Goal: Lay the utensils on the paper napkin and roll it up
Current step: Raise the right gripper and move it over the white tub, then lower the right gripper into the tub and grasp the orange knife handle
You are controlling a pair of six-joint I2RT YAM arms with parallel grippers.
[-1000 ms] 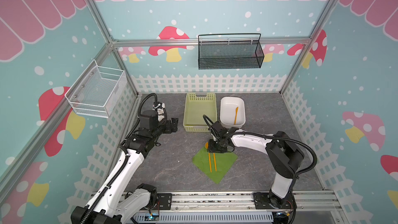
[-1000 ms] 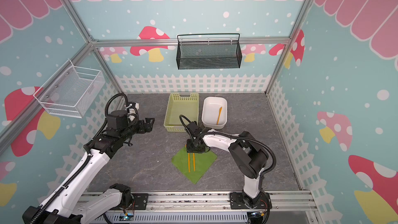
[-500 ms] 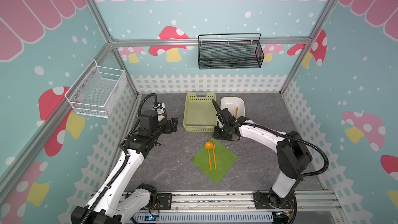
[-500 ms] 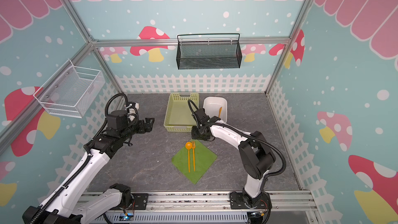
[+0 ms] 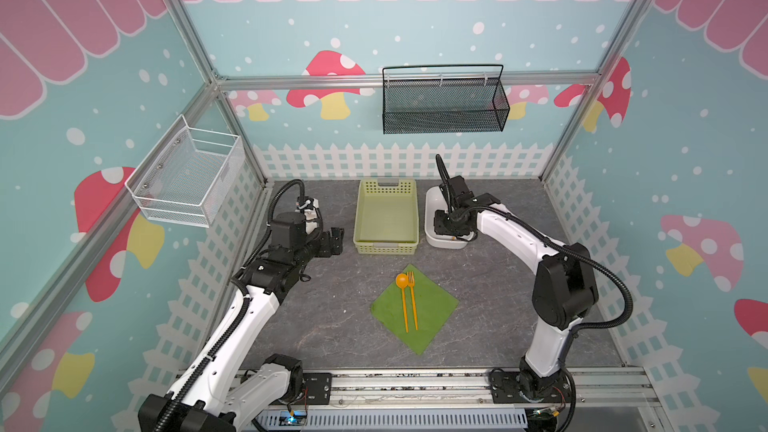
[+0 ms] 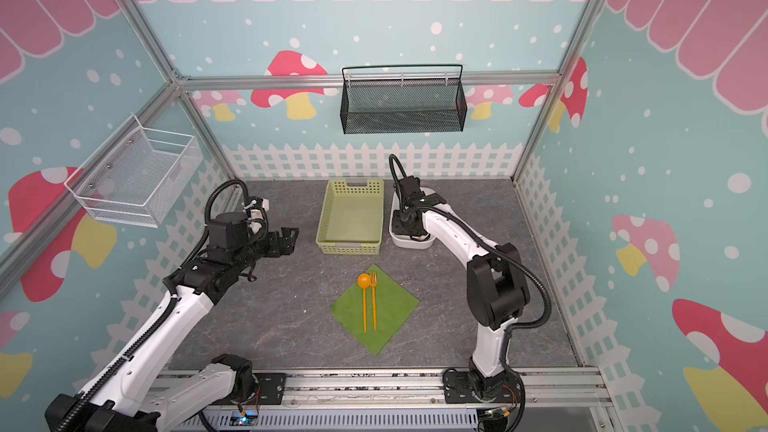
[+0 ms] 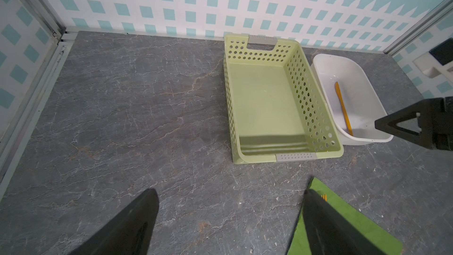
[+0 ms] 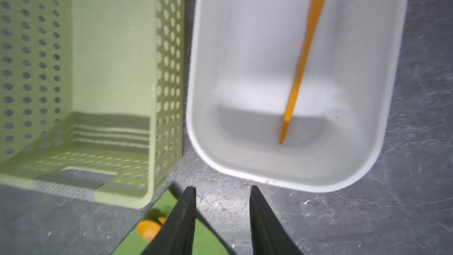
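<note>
The green paper napkin (image 5: 432,317) (image 6: 392,317) lies like a diamond on the grey floor. An orange spoon (image 5: 402,297) (image 6: 364,299) and fork (image 5: 412,297) (image 6: 373,299) rest side by side on it. The orange knife (image 8: 304,60) (image 7: 343,109) lies inside the white dish (image 5: 446,243) (image 8: 245,165). My right gripper (image 5: 446,226) (image 8: 223,190) hovers over the dish's near end, open, with nothing between its fingers. My left gripper (image 5: 336,239) (image 7: 230,191) hangs wide open and empty at the left, away from the napkin.
A pale yellow-green perforated basket (image 5: 386,211) (image 7: 269,99) stands directly left of the white dish. A black mesh basket (image 5: 444,101) hangs on the back wall and a white wire basket (image 5: 187,176) on the left wall.
My right gripper has left the spoon on the napkin beside the fork and moved back over the white dish. Its jaws have narrowed. The left arm has not moved.
</note>
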